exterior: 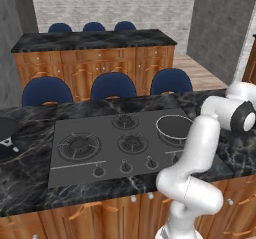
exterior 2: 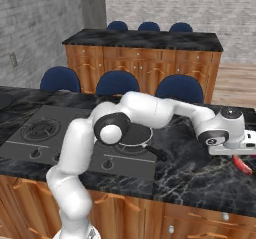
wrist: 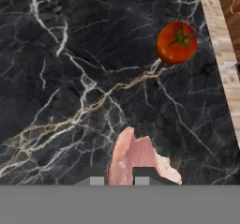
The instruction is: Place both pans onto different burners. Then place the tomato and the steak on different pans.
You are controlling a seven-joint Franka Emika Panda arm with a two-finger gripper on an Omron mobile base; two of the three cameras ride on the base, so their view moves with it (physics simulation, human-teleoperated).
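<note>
My gripper (wrist: 119, 181) is shut on the steak (wrist: 136, 155), a pinkish slab rising between the finger tips above the black marble counter (wrist: 70, 78). In the right base view the gripper (exterior 2: 239, 155) hangs at the far right with the steak (exterior 2: 243, 166) tilted beneath it. The tomato (wrist: 176, 42) lies on the counter beyond the steak, apart from it, near the counter's edge. The deeper pan with the silvery rim (exterior: 172, 128) sits on the right burner of the cooktop (exterior: 70, 170). The black skillet (exterior: 6, 130) rests on the counter left of the cooktop. The large left burner (exterior: 79, 146) is bare.
Two smaller burners (exterior: 132, 143) lie mid-cooktop, with knobs (exterior: 125, 168) along its front. The pan's handle (exterior 2: 157, 154) points toward the counter's front under my arm. Blue chairs (exterior: 113, 85) stand behind the counter, and a second island (exterior: 95, 40) stands farther back.
</note>
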